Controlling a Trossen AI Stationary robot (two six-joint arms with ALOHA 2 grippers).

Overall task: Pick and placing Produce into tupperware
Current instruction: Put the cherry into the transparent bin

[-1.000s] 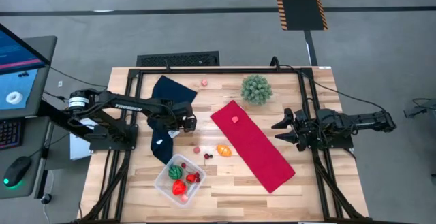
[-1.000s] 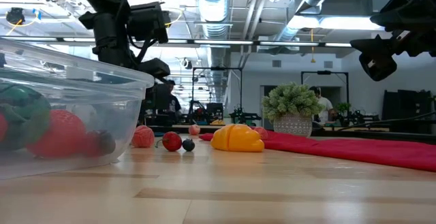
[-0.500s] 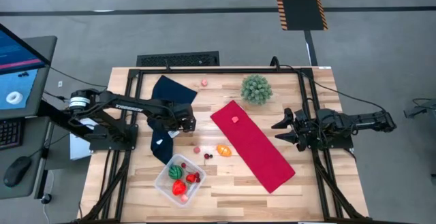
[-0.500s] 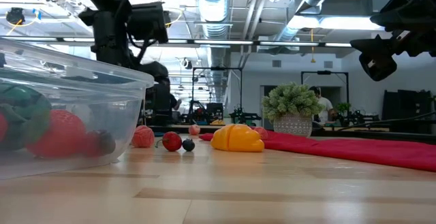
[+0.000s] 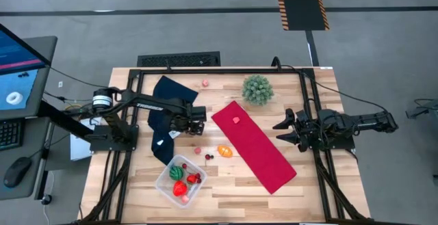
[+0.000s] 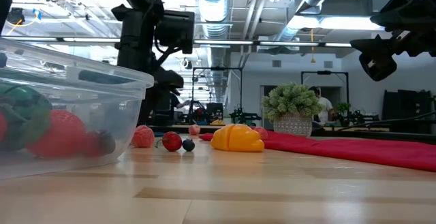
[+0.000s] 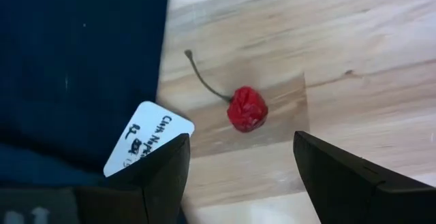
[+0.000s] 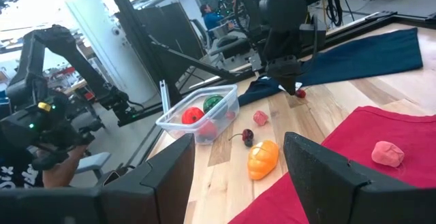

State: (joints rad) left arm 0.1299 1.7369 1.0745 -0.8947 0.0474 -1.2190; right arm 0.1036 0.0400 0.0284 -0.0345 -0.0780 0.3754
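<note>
The clear tupperware [image 5: 181, 179] stands near the table's front edge and holds red and green produce. More produce lies loose on the wood. An orange piece [image 5: 224, 151] and small red and dark berries [image 5: 203, 154] are near the middle. A pink piece [image 5: 236, 120] rests on the red cloth. A red cherry with a stem [image 7: 246, 108] lies beside the dark blue cloth [image 5: 166, 115]. My left gripper [image 7: 240, 139] hangs open over this cherry, pointing down, its fingers clear of it. My right gripper [image 5: 280, 130] waits open and level at the table's right side.
A long red cloth [image 5: 254, 146] lies slantwise across the middle right. A spiky green plant ball [image 5: 257, 89] stands at the far side, with another small pink piece [image 5: 204, 83] to its left. The dark cloth's white tag [image 7: 146, 137] shows beside my left finger.
My left gripper has stayed almost in place over the bare wood by the cherry. It has tipped further down and has stayed open. Nothing on the table has moved.
</note>
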